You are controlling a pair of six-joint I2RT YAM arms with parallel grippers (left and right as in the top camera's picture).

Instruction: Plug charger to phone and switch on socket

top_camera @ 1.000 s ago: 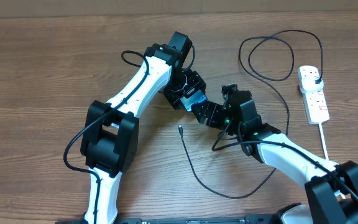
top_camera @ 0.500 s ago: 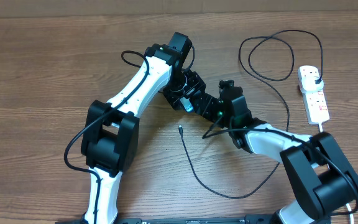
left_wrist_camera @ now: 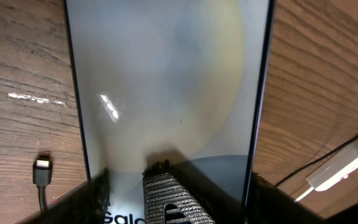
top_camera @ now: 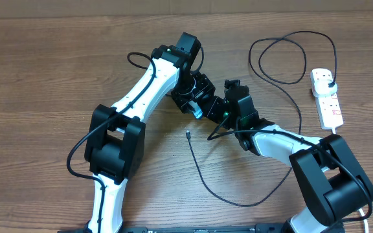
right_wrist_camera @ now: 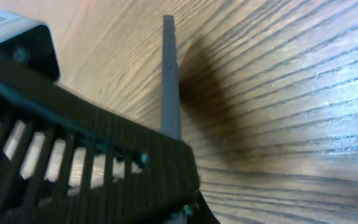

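Phone is clamped by left gripper at centre; right gripper's hold cannot be told. Charger is seen unplugged below; socket, in the phone, is not yet reached.

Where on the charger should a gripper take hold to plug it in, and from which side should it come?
Grip the charger's connector on its dark body, just behind the metal tip, coming straight down from above with the jaws across it. It lies flat on the table, apart from the phone, with bare wood on both sides.
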